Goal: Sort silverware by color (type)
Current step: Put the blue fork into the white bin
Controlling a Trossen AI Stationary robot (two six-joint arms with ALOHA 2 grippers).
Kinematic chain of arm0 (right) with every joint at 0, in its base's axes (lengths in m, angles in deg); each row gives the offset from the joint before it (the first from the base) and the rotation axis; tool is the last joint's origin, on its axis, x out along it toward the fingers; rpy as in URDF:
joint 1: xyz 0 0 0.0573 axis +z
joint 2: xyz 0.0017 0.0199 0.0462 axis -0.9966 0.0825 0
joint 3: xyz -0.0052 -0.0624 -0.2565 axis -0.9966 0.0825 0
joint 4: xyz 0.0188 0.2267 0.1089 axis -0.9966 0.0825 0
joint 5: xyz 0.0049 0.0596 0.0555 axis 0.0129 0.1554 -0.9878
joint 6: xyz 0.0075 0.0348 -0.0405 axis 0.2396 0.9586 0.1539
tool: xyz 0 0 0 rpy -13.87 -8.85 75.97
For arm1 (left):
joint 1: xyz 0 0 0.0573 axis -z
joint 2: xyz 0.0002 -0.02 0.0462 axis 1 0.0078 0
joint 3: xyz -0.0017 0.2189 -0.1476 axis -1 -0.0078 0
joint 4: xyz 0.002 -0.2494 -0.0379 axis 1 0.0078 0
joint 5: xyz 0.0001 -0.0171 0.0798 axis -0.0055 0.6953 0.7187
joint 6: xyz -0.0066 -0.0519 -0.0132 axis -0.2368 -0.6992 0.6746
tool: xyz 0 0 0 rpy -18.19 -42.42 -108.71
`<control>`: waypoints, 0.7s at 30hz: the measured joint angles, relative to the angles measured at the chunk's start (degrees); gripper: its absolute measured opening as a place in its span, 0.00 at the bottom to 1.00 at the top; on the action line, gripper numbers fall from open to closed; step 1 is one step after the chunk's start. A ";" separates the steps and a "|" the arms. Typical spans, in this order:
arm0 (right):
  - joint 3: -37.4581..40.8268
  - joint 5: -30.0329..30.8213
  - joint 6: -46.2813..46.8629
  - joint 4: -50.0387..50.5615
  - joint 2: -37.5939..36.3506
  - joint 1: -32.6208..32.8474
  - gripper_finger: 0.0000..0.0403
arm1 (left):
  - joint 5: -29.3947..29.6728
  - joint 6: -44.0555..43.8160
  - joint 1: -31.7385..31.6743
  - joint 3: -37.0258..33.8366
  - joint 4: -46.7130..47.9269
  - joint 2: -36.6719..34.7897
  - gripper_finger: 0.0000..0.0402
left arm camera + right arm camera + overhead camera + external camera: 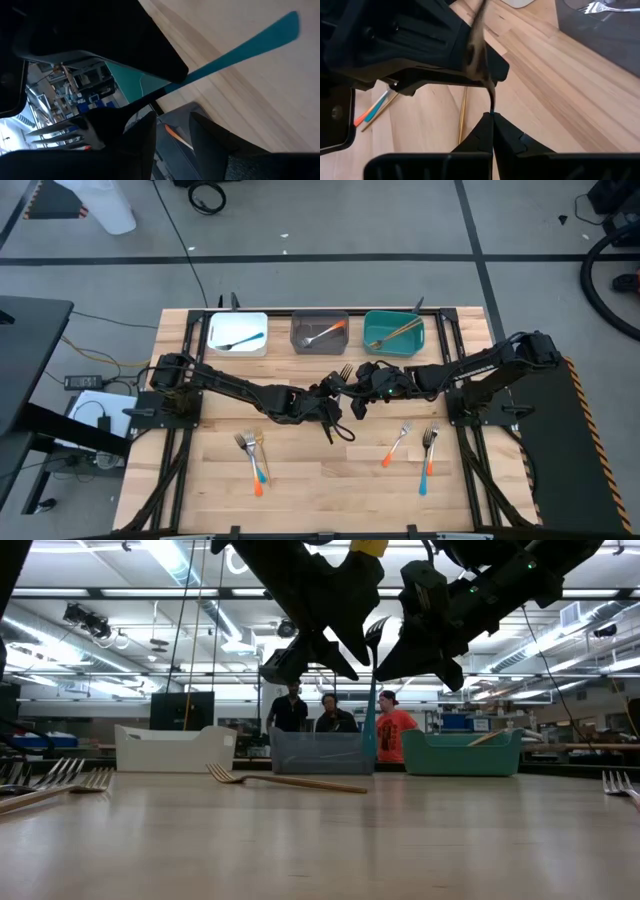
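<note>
Centrally, above the middle of the table: right gripper [492, 120], fingers pressed together with almost no gap, pinching the thin neck of a blue-handled fork [370, 690]. Fork hangs upright in the low view, tines up, blue handle pointing down toward the grey bin [320, 333] behind it, clear of the tabletop.

Left gripper [328, 408]: just beside the right one, nearly touching it in the high view; its fingers are partly open. Its wrist view shows the fork's blue handle [250, 45] running out over the wood.

Bins, along the far edge, side by side: white bin [238, 333] holding a blue-handled piece; grey bin holding an orange-handled piece; teal bin [394, 331] holding gold pieces.

Loose silverware on the table [300, 480]:
- gold fork [285, 780], lying flat in open wood in front of the grey bin.
- left group [254, 457], near the front left: forks with orange and blue handles plus a gold one, lying close together.
- orange-handled fork [394, 447], front right.
- a further fork [429, 455] just beside it, orange at the handle end.

Open room: bare wood between the two front groups; both groups lie well apart from the grippers.
</note>
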 joint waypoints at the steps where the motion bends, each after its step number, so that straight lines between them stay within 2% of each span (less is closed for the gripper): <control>1: 0.00 -0.01 -0.03 0.00 0.00 0.00 0.02 | 0.04 -1.08 0.01 0.00 0.19 0.00 0.31; 8: 0.00 0.02 -0.24 0.19 0.00 0.00 0.02 | 0.43 -3.40 2.37 0.00 2.86 0.00 0.31; 21: 0.00 -1.93 -0.31 0.37 0.00 -0.04 0.02 | -1.43 5.33 3.57 0.00 1.59 -0.04 0.31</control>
